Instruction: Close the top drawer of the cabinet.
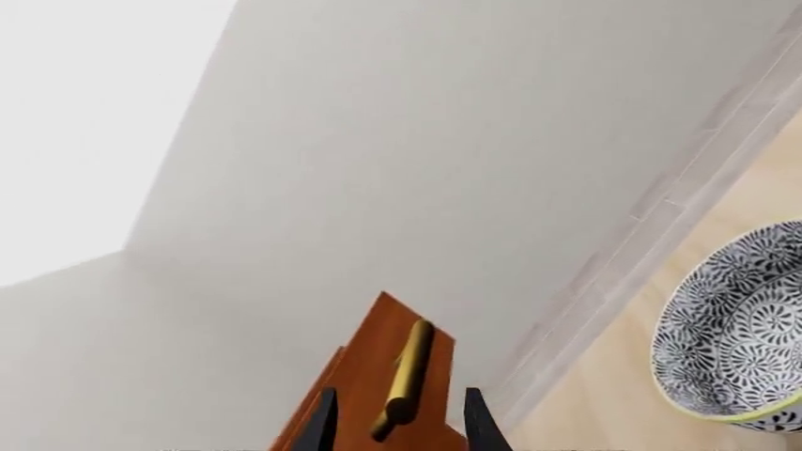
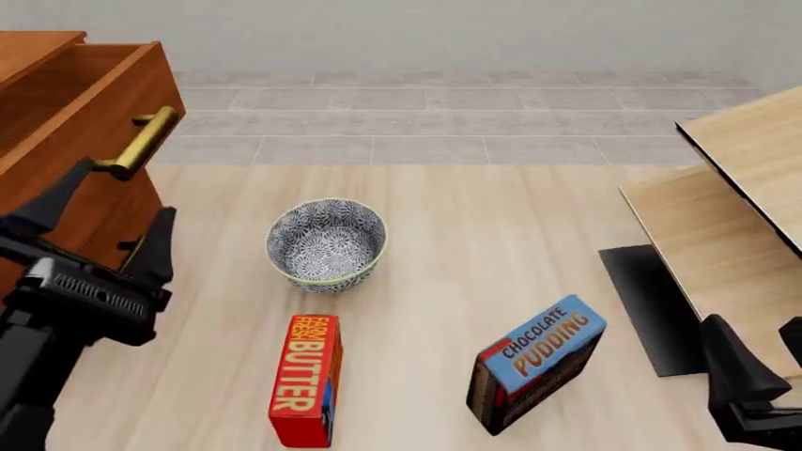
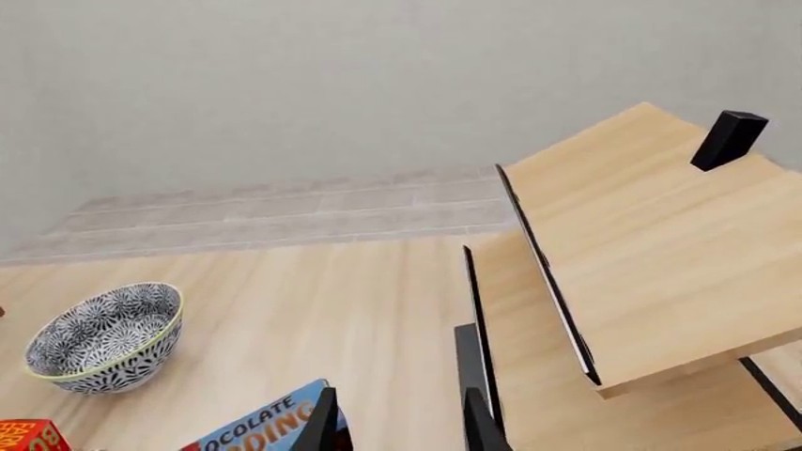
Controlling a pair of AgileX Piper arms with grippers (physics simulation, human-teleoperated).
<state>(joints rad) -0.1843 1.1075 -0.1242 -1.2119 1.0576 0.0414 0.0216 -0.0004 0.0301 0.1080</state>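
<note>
The reddish-brown cabinet (image 2: pixel 36 47) stands at the far left of the front view. Its top drawer (image 2: pixel 148 86) is pulled out, with the inside showing from above. Its brass bar handle (image 2: pixel 138 141) sticks out from the front. My left gripper (image 2: pixel 123 195) is open just in front of and below the handle, apart from it. In the left wrist view the handle (image 1: pixel 408 376) on the drawer front (image 1: pixel 370 362) lies between my open fingertips (image 1: pixel 323 418). My right gripper (image 2: pixel 760 343) is open and empty at the near right, and its wrist view (image 3: pixel 401 418) shows nothing between the fingers.
A patterned bowl (image 2: pixel 326 242) sits near the cabinet. A red butter box (image 2: pixel 304 379) and a blue chocolate pudding box (image 2: pixel 539 362) lie nearer me. Pale light-wood panels (image 2: pixel 739 178) on a black base (image 2: pixel 645 305) stand at the right.
</note>
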